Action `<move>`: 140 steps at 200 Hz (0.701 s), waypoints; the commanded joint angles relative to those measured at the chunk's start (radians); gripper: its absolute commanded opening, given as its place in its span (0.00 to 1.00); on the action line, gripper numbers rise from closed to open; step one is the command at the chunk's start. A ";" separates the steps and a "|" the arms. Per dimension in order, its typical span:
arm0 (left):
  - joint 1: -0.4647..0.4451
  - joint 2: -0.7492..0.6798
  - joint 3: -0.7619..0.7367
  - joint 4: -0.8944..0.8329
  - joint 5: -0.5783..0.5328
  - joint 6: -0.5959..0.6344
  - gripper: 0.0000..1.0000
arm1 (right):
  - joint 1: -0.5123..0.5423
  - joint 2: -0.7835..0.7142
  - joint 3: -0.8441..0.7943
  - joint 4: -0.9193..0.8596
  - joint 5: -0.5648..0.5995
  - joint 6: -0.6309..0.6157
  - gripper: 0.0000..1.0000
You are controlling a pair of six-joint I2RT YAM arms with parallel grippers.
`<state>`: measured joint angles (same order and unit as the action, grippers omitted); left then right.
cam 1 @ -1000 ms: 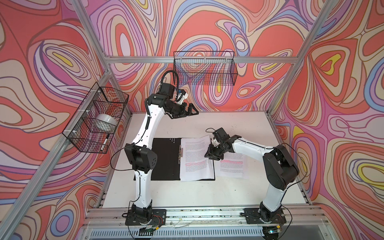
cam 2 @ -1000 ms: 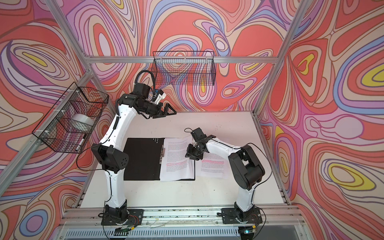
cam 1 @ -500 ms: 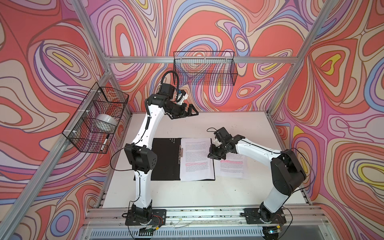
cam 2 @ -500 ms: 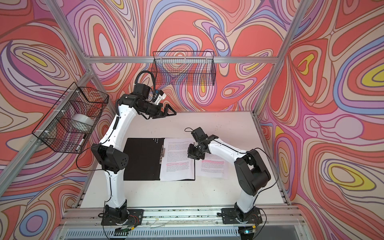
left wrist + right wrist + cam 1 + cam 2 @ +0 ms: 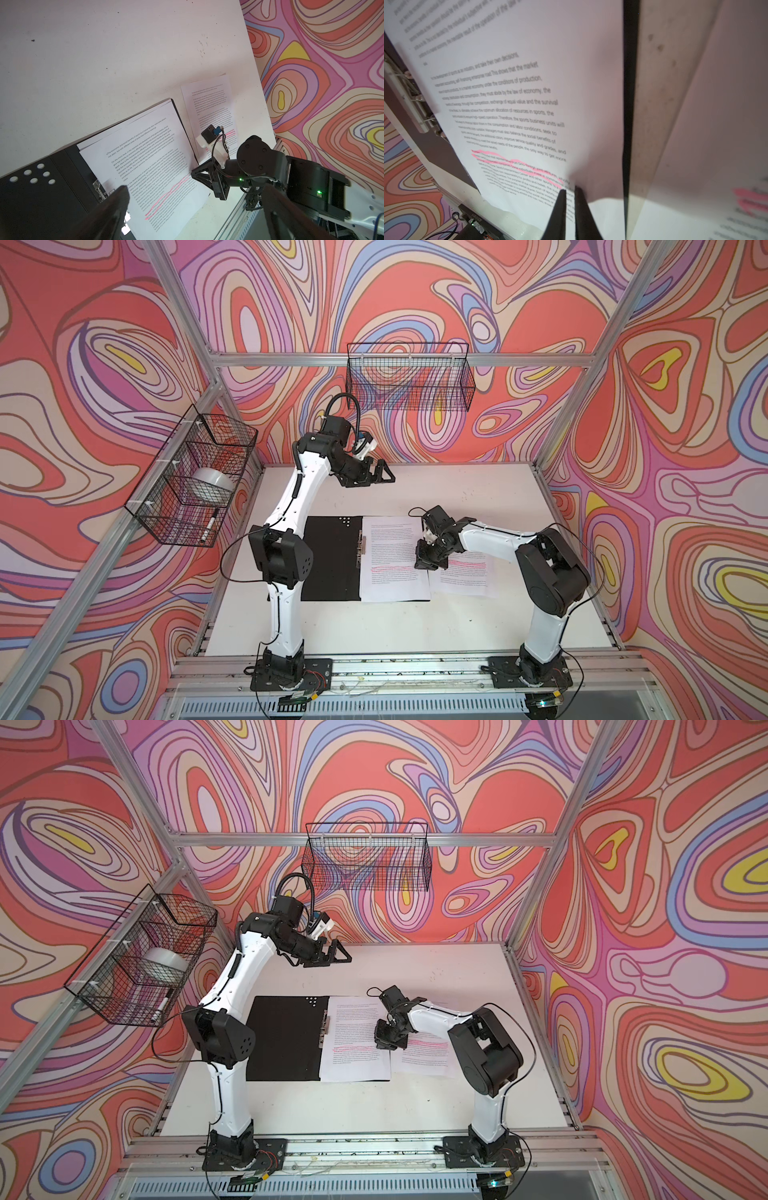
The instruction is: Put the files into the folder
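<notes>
White tabletop (image 5: 457, 497), files (image 5: 390, 572) long-axis front-to-back, right hand (image 5: 426, 563) tight on one, left hand (image 5: 386, 472) wide.

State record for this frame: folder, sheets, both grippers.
folder: open flat on the table, black inside up, metal clip at spine
filed sheets: lying on the folder's right half
loose sheet: on the table, right of the folder
left gripper: open, empty, raised beyond the folder
right gripper: jaws nearly together at the filed sheets' right edge; grip unclear
</notes>
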<state>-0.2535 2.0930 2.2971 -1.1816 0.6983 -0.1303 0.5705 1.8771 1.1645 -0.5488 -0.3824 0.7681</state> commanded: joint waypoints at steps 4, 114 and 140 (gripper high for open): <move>0.008 -0.044 -0.015 -0.028 0.000 0.019 1.00 | 0.005 0.023 -0.003 0.023 0.000 -0.016 0.11; 0.008 -0.059 -0.017 -0.024 -0.007 0.035 1.00 | 0.003 -0.188 0.141 -0.236 0.238 -0.090 0.34; 0.008 -0.067 -0.027 -0.022 0.003 0.040 1.00 | -0.031 -0.246 0.179 -0.392 0.374 -0.116 0.43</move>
<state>-0.2535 2.0750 2.2829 -1.1824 0.6983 -0.1184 0.5655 1.6951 1.3106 -0.7528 -0.1886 0.6937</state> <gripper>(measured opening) 0.998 0.385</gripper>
